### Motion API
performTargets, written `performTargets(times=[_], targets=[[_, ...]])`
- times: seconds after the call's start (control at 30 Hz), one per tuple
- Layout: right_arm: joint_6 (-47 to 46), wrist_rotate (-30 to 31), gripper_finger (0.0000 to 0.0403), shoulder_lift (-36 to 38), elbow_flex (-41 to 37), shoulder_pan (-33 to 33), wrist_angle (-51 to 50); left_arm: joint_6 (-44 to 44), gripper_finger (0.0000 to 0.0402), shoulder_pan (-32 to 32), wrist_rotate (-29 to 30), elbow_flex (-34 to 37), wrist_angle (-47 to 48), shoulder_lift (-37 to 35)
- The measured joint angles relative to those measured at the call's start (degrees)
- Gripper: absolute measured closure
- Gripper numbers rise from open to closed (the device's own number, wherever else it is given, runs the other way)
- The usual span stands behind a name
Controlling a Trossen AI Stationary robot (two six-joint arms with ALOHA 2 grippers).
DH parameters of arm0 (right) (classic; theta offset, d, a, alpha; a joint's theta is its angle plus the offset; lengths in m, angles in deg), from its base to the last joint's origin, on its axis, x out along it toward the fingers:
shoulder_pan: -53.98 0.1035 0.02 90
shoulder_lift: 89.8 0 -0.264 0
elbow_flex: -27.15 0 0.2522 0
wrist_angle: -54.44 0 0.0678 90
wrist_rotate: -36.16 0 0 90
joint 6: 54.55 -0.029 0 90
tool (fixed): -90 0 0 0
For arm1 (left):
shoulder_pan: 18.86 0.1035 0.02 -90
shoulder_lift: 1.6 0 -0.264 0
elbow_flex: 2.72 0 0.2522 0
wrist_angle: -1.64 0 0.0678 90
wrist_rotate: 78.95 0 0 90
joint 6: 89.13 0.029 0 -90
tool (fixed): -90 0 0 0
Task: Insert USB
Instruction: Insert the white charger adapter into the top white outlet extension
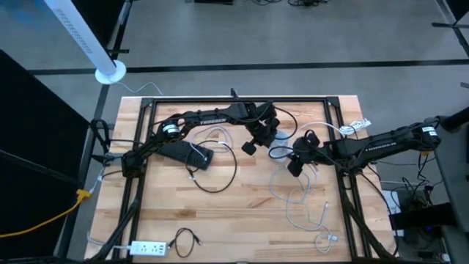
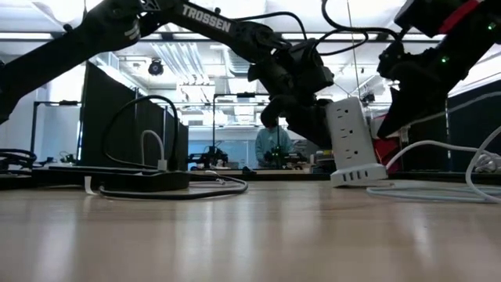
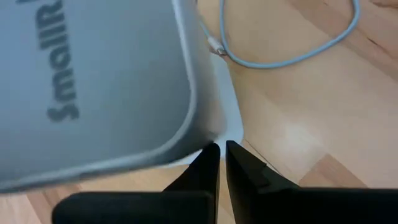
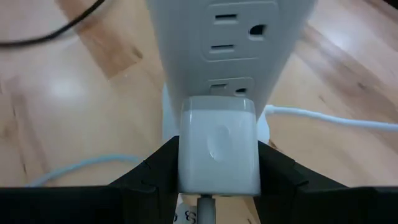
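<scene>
right gripper (image 4: 217, 186) pinching white charger (image 4: 217, 152), nose-on to tower (image 4: 227, 43) outlets, dead ahead at 12 | tower upright mid-table, at gripper's 10 in the high view | left gripper (image 3: 221, 163) pressed together against tower's far side, prob bracing | right arm's move

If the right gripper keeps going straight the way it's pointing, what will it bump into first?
Most likely the white power tower. The right gripper is shut on a white charger block, and that block sits right in front of the tower's outlet face, so the block would meet it first. The remaining gap is hard to judge.
</scene>
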Motion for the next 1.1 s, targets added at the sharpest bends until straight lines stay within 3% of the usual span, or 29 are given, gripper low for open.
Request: performTargets(times=[0.47,0.9,1.1], targets=[[3.3,-9.3,0.0261,-0.4,0.9,0.0,-2.3,5.4,0.0401,-2.1,3.5,0.0,0.9,-0.3],[-0.9,-9.9,0.0261,1.1,2.9,2.8,-10.4,3.1,0.0401,-2.0,5.8,-0.2,-0.4,-1.0],[-3.1,-6.5,0.0261,1.2,2.8,6.1,-11.4,1.9,0.0401,-1.9,6.4,-0.2,-0.1,-1.1]])
